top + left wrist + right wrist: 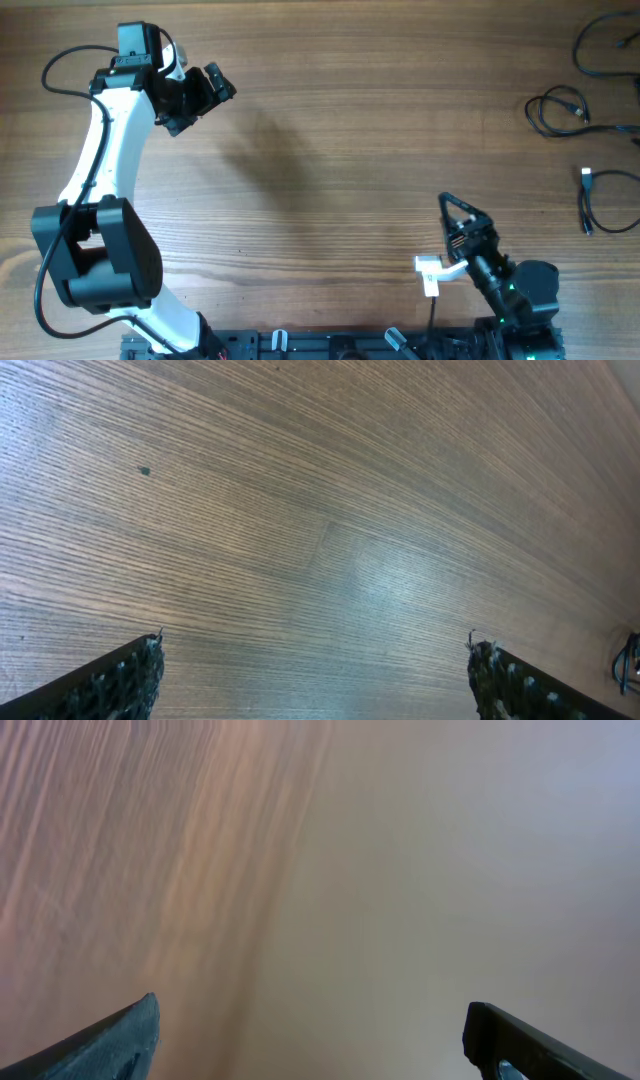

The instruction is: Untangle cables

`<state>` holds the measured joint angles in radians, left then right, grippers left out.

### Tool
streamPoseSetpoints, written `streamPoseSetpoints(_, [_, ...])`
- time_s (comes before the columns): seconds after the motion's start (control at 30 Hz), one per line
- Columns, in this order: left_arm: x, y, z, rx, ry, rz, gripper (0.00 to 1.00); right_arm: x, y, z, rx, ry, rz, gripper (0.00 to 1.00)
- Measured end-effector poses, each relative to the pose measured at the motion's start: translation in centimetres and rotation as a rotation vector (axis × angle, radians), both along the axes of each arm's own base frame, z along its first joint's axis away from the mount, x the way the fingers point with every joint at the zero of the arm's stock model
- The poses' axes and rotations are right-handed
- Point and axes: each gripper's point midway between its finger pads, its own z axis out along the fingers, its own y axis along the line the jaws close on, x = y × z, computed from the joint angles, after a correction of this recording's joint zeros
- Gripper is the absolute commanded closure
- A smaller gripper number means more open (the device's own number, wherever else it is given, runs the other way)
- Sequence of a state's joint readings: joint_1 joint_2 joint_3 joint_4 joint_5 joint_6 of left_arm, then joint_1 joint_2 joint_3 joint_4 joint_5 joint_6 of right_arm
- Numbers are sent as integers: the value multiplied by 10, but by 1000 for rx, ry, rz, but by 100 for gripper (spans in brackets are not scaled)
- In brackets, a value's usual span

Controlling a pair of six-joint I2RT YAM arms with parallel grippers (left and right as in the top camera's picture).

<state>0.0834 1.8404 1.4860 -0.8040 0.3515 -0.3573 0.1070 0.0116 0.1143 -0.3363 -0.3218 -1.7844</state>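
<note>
- Both of my claws are empty with their jaws spread wide. The left claw hangs near the far left corner of the worktop, and the right claw sits by the near edge, right of centre.
- The cables lie as three separate black loops along the right edge: one cord at the far right corner, a coiled one just nearer, and a pale-plugged cable at mid-edge.
- The pale-plugged cable's long axis runs near-to-far, up and to the right of my right claw, which is clearly the closer arm; I'd reach with it.
- The right wrist view is blurred and shows no cable.
</note>
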Motion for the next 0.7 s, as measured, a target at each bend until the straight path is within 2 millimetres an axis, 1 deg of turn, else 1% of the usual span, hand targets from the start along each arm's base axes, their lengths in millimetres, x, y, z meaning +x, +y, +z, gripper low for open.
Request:
streamPoseSetpoints(0.07, [0,0,0,0,0,0,0,-1,2,0,258,122,-53,0])
streamPoseSetpoints(0.1, [0,0,0,0,0,0,0,-1,3,0,540,257,-116,0])
streamPoseSetpoints(0.17, [0,0,0,0,0,0,0,-3,7,1,709,346,-135,0])
streamPoseSetpoints(0.23, [0,0,0,0,0,0,0,-11,21,3,886,477,-89,0])
streamPoseSetpoints(0.27, [0,0,0,0,0,0,0,-17,30,6,929,526,-37,0])
streamPoseSetpoints(0.3, [0,0,0,0,0,0,0,-25,43,13,953,565,50,0])
streamPoseSetpoints(0.33, [0,0,0,0,0,0,0,-32,51,18,948,583,122,0])
streamPoseSetpoints(0.37, [0,0,0,0,0,0,0,-41,60,25,895,560,222,0])
streamPoseSetpoints(0.4, [0,0,0,0,0,0,0,-45,64,27,845,531,269,0])
streamPoseSetpoints(0.47, [0,0,0,0,0,0,0,-50,68,27,639,374,366,0])
streamPoseSetpoints(0.53, [0,0,0,0,0,0,0,-52,69,25,376,162,446,0])
streamPoseSetpoints(0.57, [0,0,0,0,0,0,0,-51,67,22,169,4,483,0])
streamPoseSetpoints(0.6, [0,0,0,0,0,0,0,-49,66,23,69,-86,496,0])
streamPoseSetpoints(0.63, [0,0,0,0,1,0,0,-48,66,28,-13,-176,506,0])
streamPoseSetpoints(0.7, [0,0,0,0,0,0,0,-47,65,28,-99,-240,515,0])
